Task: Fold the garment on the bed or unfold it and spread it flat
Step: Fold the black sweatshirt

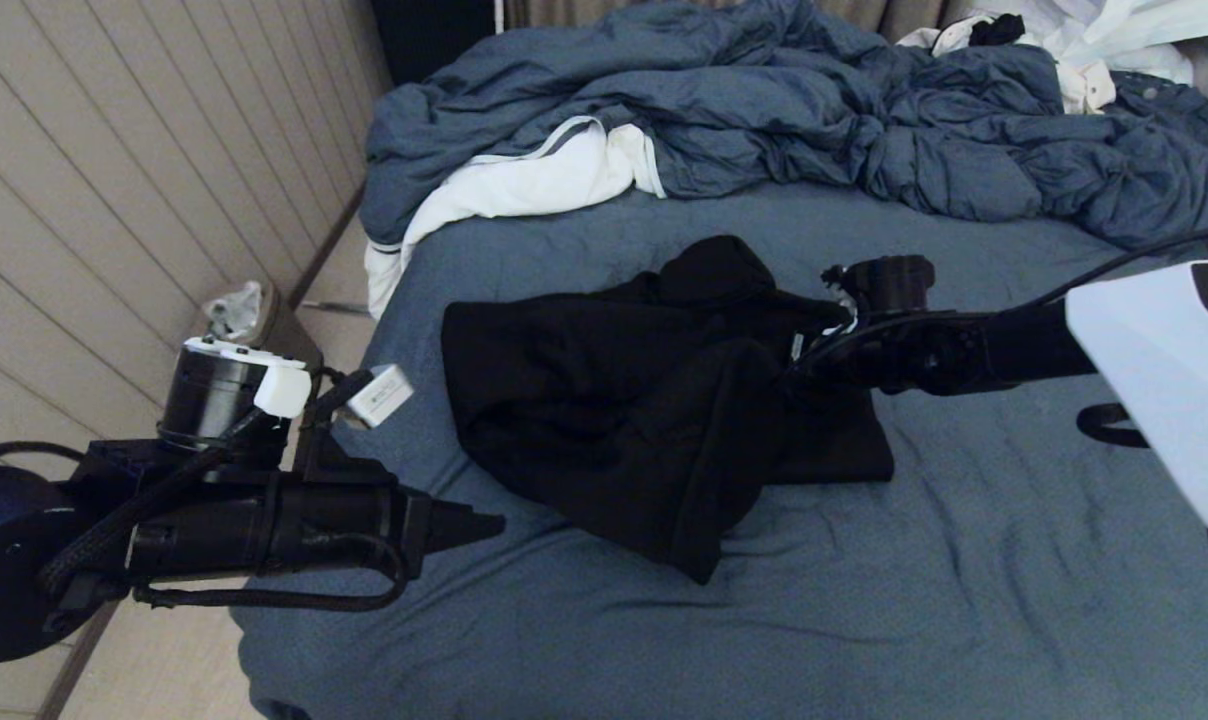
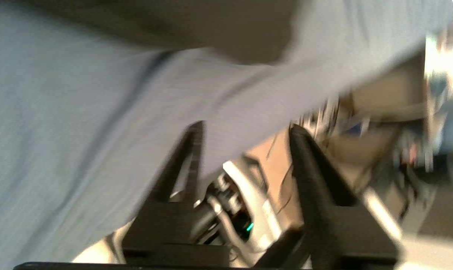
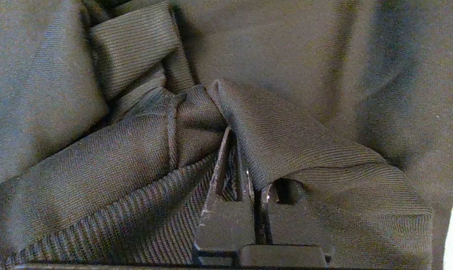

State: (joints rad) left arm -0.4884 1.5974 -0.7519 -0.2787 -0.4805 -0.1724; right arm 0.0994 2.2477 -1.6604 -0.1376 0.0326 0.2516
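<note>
Crumpled black garment [image 1: 654,400] on blue-grey bed [image 1: 964,600]

Beige panelled wall [image 1: 114,150] left, pale floor [image 1: 164,670] below

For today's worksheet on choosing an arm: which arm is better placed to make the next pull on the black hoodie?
The right. The right gripper is shut on the garment, pinching a fold of its fabric. The left gripper is open and empty over the bed, clear of the hoodie.
</note>
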